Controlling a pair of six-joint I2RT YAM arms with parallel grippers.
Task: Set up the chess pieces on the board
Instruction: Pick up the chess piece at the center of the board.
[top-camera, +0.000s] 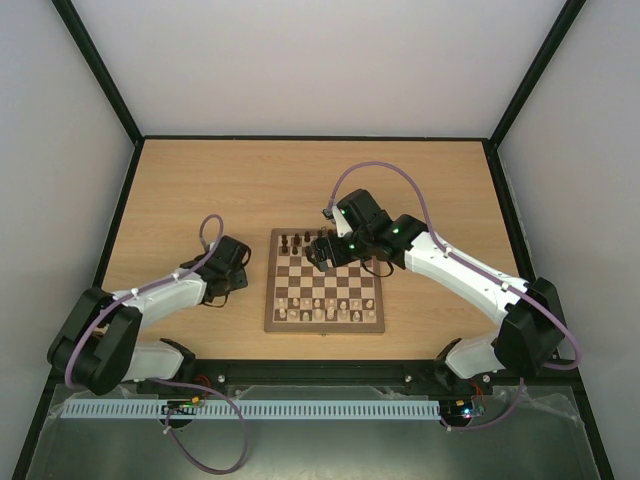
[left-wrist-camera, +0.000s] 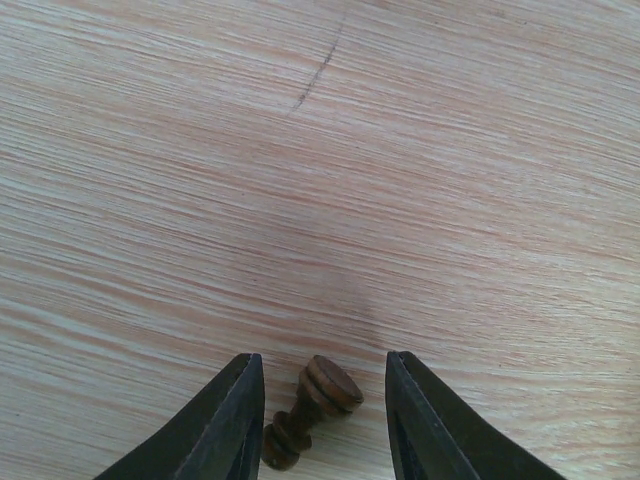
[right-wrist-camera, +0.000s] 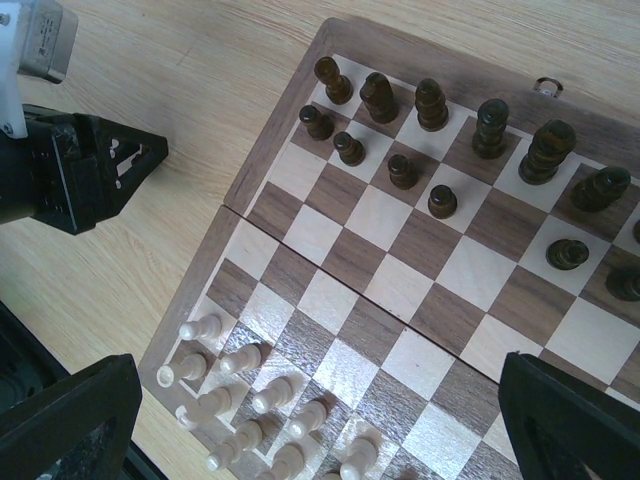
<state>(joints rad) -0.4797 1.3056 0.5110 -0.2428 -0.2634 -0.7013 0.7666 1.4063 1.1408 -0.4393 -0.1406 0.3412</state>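
Board (top-camera: 325, 329) sits mid-table (top-camera: 200, 180), dark pieces (right-wrist-camera: 430, 105) lined along its far rows. Right gripper (right-wrist-camera: 320, 400) hangs over the board, jaws spread wide, carrying nothing. Left gripper (left-wrist-camera: 322, 358) is low over the table beside the board, jaws part-open around a toppled dark pawn (left-wrist-camera: 318, 400). Whether a finger touches it is hard to say.

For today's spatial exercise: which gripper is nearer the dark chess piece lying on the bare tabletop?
Left. The left gripper straddles the piece; the right gripper hangs over the board.

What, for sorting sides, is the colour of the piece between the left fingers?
Dark brown piece; left wrist view.
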